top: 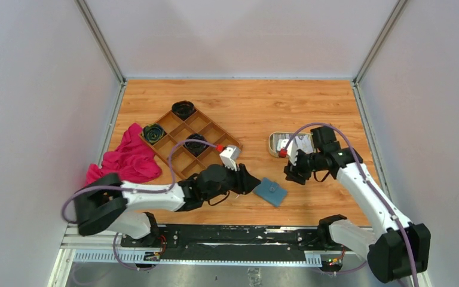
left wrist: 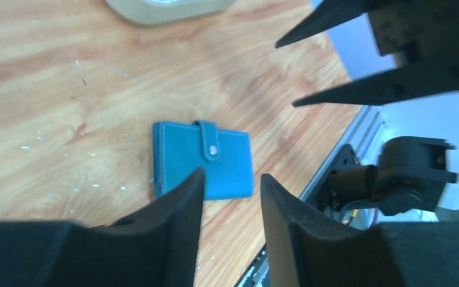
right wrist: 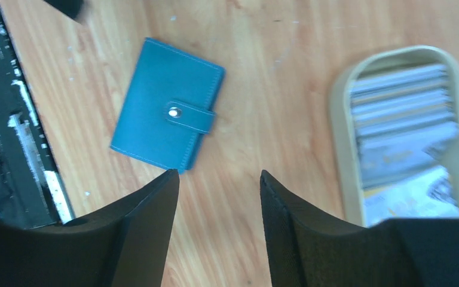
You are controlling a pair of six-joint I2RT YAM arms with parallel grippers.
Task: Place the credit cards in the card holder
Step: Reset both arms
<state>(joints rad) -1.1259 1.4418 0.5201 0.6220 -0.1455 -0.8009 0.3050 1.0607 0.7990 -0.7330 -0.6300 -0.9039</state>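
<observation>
The card holder lies shut and flat on the desk, snap tab fastened, between the two claws — nothing covers it. The left claw and right claw both hang near it, parted, gripping nothing. The right wrist and top external views show the credit cards stacked in the cream oval tray — print too blurred to read. Far left sit a wooden compartment tray and a pink cloth.

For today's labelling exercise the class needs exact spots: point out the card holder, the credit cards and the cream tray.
card holder (right wrist: 155, 107), right wrist view, on its closed teal front.
credit cards (right wrist: 400, 113), right wrist view, middle of the pile.
cream tray (right wrist: 339, 119), right wrist view, on its left rim.
</observation>
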